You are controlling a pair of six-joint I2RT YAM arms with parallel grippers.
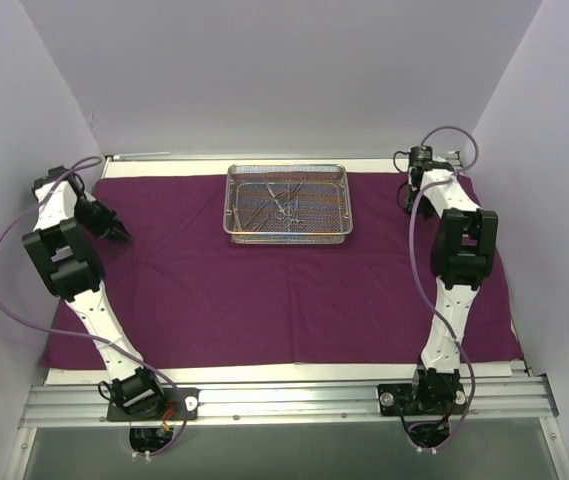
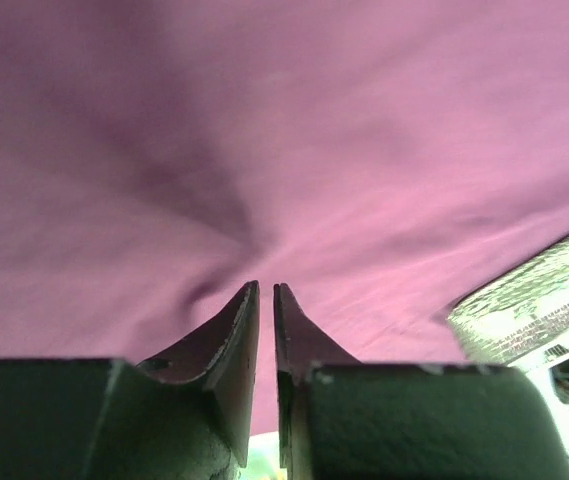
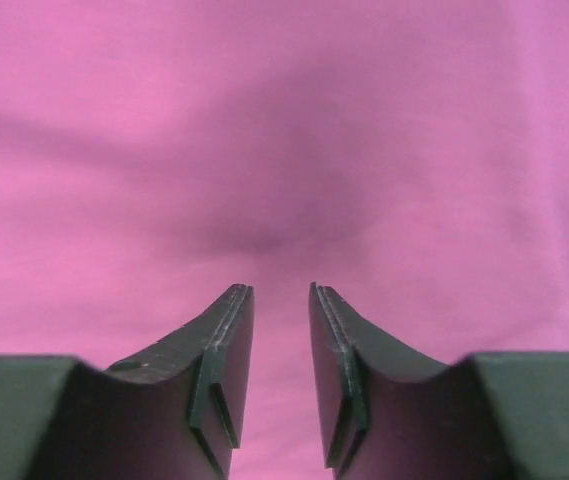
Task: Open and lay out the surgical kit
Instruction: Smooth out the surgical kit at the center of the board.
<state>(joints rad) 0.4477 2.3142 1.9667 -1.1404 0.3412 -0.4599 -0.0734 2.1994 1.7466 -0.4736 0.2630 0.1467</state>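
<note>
Jaws of the left gripper (image 2: 266, 290) are drawn in to a thin slit. The tips sit at the surface of the purple cloth (image 1: 264, 300), where several creases run together toward them. Whether a fold is caught between the tips cannot be told. In the top view this gripper is over the far left part of the cloth, well apart from the wire tray (image 1: 228, 205), and its wrist camera shows a corner of the tray at the right edge.

Jaws of the right gripper (image 3: 281, 288) are parted by a narrow gap and hold nothing. Smooth cloth lies directly beyond the tips, and contact cannot be confirmed. This gripper is at the far right of the cloth, to the right of the tray.

Cloth position: spread flat across the table, covering most of it. Tray position: upright on the cloth at the far centre, between the two grippers. Slim metal instruments (image 1: 284, 205) lie inside the tray.
</note>
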